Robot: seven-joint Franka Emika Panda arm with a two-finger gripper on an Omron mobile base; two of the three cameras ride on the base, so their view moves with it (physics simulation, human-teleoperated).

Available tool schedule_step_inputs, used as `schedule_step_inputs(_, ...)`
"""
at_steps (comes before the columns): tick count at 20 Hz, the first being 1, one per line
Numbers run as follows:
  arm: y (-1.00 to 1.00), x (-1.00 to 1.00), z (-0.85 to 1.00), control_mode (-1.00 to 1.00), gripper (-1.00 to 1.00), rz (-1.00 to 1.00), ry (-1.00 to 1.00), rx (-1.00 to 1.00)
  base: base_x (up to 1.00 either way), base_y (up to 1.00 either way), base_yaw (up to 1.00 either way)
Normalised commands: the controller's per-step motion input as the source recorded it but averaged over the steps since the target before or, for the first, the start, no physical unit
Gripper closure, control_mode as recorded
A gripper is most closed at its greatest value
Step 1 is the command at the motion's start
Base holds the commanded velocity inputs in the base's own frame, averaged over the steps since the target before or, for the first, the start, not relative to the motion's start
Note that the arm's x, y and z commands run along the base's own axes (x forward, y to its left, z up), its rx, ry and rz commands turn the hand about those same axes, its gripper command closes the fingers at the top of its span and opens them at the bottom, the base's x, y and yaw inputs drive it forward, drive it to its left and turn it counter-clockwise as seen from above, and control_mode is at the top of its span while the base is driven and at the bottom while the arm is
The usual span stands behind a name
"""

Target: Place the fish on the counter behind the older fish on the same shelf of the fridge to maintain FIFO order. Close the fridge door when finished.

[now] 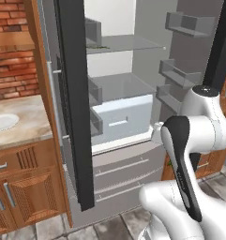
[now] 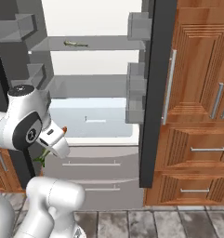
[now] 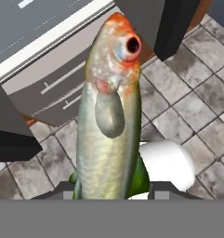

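Grey fridge (image 2: 99, 69) fills the frame centre, doors open, the older fish (image 2: 76, 44) on its upper shelf (image 2: 113, 44). Low in the hand view, the pincer (image 3: 108, 195) grips the fish (image 3: 108, 130) around its middle: slim, glossy, likely light and slippery.

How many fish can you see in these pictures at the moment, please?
2. One fish is held in the gripper, low in front of the open fridge. The other fish lies on the upper shelf inside. More could be hidden behind the doors.
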Motion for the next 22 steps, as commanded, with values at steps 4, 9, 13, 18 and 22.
schedule_step_inputs(4, 0.0, 0.0, 0.0, 1.0, 1.0, 0.0, 0.0, 0.0, 0.58, -0.13, 0.14)
schedule_step_inputs(9, 0.0, 0.0, 0.0, 1.0, 1.0, 0.0, 0.0, 0.0, 0.71, -0.2, 0.17)
schedule_step_inputs(13, 0.0, 0.0, 0.0, 1.0, 1.0, 0.0, 0.0, 0.0, 0.48, -0.34, 0.24)
schedule_step_inputs(18, 0.0, 0.0, 0.0, 1.0, 1.0, 0.0, 0.0, 0.0, 0.27, -0.39, 0.33)
schedule_step_inputs(22, 0.0, 0.0, 0.0, 1.0, 1.0, 0.0, 0.0, 0.0, 0.39, -0.27, 0.32)
